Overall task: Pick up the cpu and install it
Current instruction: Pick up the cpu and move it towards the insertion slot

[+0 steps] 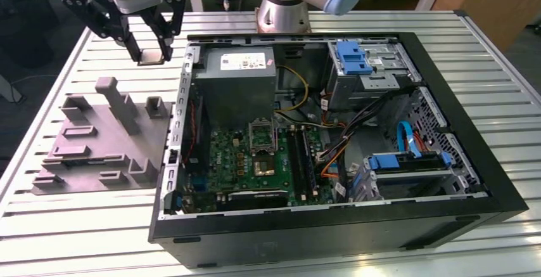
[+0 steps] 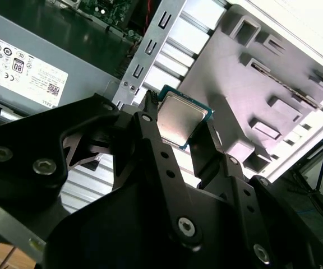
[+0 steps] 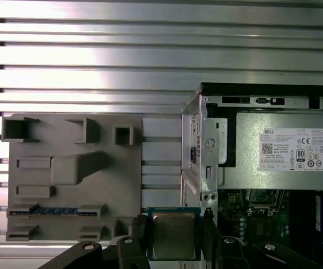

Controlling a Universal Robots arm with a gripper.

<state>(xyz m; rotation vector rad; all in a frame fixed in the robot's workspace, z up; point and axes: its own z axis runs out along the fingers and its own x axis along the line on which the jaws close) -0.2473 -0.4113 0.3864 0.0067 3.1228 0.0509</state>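
Hand: the hand [image 1: 154,54] is clenched on the cpu, one black finger on each of two opposite edges.
Cpu: the cpu [image 3: 174,235] is a small square chip with a pale metal top and a thin green border. It sits between the fingers [image 3: 141,234], and in both wrist views the metal top faces the camera.
Where it hangs: in the exterior view the chip is up in the air at the far left. It is over the gap between the grey moulded tray [image 1: 93,144] and the open computer case [image 1: 439,93], and touches neither.
Tray: it lies flat on the desk [image 1: 68,226], just beside the case on the exterior view's left, with raised blocks and slots on top. In the first wrist view a thin blue-green strip [image 3: 60,211] lies in one of its slots.
Case: it lies on its side with the panel off and the inside open to view.
Inside the case: a grey power supply [image 1: 241,74] sits at the far end, with the green motherboard [image 1: 228,163] nearer the camera. A square socket [image 1: 265,165] shows on the board, well apart from the chip.
Arm: the arm [image 1: 287,11] has its silver base on the desk behind the case.
Desk: it is made of slatted aluminium profiles.
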